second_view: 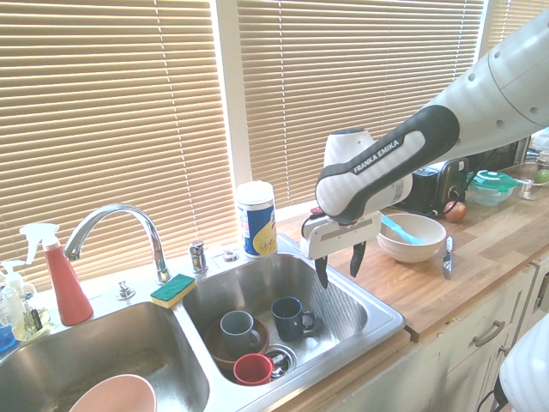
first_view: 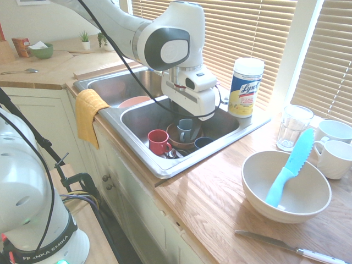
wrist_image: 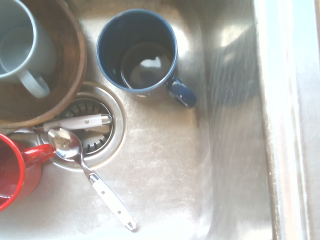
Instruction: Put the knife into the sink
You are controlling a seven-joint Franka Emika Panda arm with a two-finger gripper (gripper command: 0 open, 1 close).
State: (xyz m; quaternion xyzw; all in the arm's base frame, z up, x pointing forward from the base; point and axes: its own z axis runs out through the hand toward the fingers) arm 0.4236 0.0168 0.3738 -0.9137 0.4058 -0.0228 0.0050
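The tool [second_view: 340,264] hangs spread and empty over the sink [second_view: 377,330]. The knife [first_view: 290,168] leans in the bowl [first_view: 258,192] on the bench [first_view: 214,209], at the sink's three o'clock.

**Sink basin crowded on one side**

Mugs, a brown bowl [second_view: 230,343] and a spoon [wrist_image: 90,175] fill the drain side of the sink [second_view: 377,330]; bare steel lies beside the navy mug [wrist_image: 137,52] (toward the counter-side wall).
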